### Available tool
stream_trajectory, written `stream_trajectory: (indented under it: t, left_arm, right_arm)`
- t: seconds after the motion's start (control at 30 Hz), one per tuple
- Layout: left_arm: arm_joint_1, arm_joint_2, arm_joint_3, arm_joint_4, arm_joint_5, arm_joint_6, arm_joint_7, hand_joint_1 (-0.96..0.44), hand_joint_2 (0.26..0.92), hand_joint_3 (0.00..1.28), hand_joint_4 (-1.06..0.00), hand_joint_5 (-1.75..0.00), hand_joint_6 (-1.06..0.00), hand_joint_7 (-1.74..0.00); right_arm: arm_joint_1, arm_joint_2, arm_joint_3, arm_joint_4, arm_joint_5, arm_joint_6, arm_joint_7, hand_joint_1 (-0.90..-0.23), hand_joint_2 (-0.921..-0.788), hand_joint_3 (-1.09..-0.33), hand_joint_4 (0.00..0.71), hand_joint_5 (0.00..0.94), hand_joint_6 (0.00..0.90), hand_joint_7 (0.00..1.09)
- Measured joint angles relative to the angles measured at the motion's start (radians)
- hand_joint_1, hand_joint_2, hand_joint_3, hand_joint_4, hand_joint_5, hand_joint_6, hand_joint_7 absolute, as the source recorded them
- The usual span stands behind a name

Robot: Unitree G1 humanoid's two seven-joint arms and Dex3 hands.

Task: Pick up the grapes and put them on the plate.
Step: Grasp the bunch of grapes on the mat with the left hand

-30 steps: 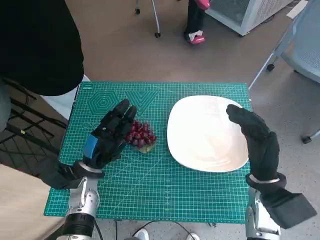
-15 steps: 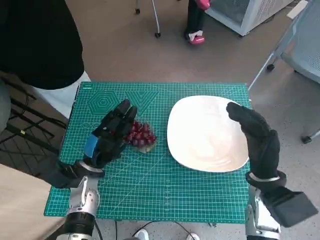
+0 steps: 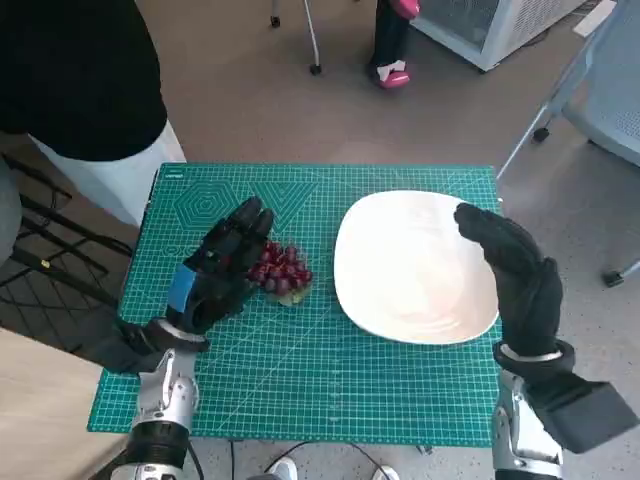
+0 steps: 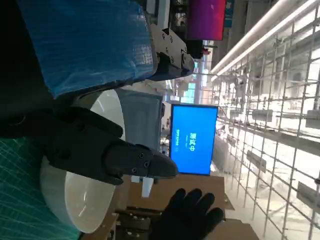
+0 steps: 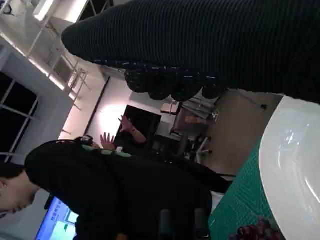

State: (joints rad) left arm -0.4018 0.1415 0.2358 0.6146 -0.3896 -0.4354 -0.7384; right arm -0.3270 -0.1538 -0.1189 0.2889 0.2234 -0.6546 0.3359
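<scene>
One small bunch of dark red grapes lies on the mat, left of the plate. Left hand hovers near it, fingers spread, gripping nothing. Right hand hovers empty, fingers loosely apart.

A green cutting mat printed with a white grid covers the small table. A person in a black top stands at its far left corner. Beyond the table a shoe with pink trim rests on the brown floor. A grey chair, perhaps on castors, stands at the far right.
</scene>
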Motion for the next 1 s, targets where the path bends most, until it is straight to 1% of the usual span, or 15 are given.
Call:
stream_trajectory:
  t: [0.1, 0.2, 0.3, 0.47, 0.57, 0.63, 0.7, 0.77, 0.87, 1.0]
  left_arm:
    - [-0.007, 0.042, -0.026, -0.001, 0.124, -0.065, 0.07, -0.47, 0.883, 0.02, 0.0, 0.0, -0.08, 0.0]
    - [-0.014, 0.089, -0.047, -0.007, 0.247, -0.108, 0.147, -0.54, 0.87, 0.02, 0.0, 0.0, -0.03, 0.0]
    - [-0.018, 0.133, -0.065, -0.027, 0.37, -0.12, 0.232, -0.57, 0.855, 0.01, 0.0, 0.0, -0.01, 0.0]
    - [-0.021, 0.201, -0.108, -0.074, 0.58, -0.12, 0.377, -0.57, 0.842, 0.01, 0.0, 0.0, 0.0, 0.0]
    - [-0.026, 0.238, -0.144, -0.105, 0.687, -0.12, 0.453, -0.57, 0.841, 0.0, 0.0, 0.0, 0.0, 0.0]
    - [-0.033, 0.256, -0.163, -0.126, 0.732, -0.115, 0.488, -0.53, 0.819, 0.0, 0.0, 0.0, -0.01, 0.0]
    - [-0.042, 0.269, -0.185, -0.16, 0.784, -0.075, 0.509, -0.43, 0.766, 0.0, 0.0, 0.0, -0.04, -0.02]
    - [-0.054, 0.279, -0.214, -0.2, 0.856, 0.001, 0.515, -0.35, 0.722, 0.0, 0.0, 0.0, -0.08, -0.03]
    - [-0.075, 0.285, -0.264, -0.249, 0.96, 0.128, 0.502, -0.31, 0.699, 0.0, 0.0, 0.0, -0.1, -0.03]
    - [-0.104, 0.281, -0.341, -0.297, 1.076, 0.298, 0.456, -0.31, 0.693, 0.0, 0.0, 0.0, -0.12, -0.03]
  right_arm:
    - [-0.001, 0.0, 0.0, 0.0, -0.001, -0.001, 0.0, -0.632, -0.921, -0.859, 0.338, 0.008, 0.077, 0.38]
    - [-0.002, 0.0, 0.0, 0.0, -0.001, -0.004, 0.0, -0.634, -0.921, -0.858, 0.342, 0.009, 0.077, 0.38]
    - [-0.005, 0.0, 0.0, 0.0, -0.001, -0.009, 0.0, -0.636, -0.921, -0.859, 0.345, 0.01, 0.076, 0.38]
    - [-0.009, -0.001, 0.0, 0.0, -0.002, -0.017, -0.001, -0.636, -0.921, -0.86, 0.348, 0.011, 0.076, 0.38]
    - [-0.009, -0.001, -0.001, 0.001, -0.008, -0.02, -0.001, -0.637, -0.921, -0.861, 0.348, 0.01, 0.076, 0.38]
    - [-0.009, -0.002, -0.001, 0.002, -0.013, -0.021, -0.001, -0.637, -0.921, -0.861, 0.349, 0.01, 0.076, 0.38]
    - [-0.01, -0.002, -0.002, 0.004, -0.015, -0.023, -0.001, -0.637, -0.921, -0.863, 0.35, 0.011, 0.077, 0.38]
    - [-0.011, -0.002, -0.003, 0.005, -0.015, -0.025, -0.001, -0.637, -0.921, -0.864, 0.351, 0.011, 0.077, 0.38]
    - [-0.014, -0.002, -0.003, 0.005, -0.016, -0.028, -0.001, -0.637, -0.921, -0.865, 0.352, 0.01, 0.077, 0.38]
    - [-0.015, -0.002, -0.005, 0.005, -0.017, -0.03, -0.001, -0.635, -0.921, -0.865, 0.353, 0.01, 0.077, 0.38]
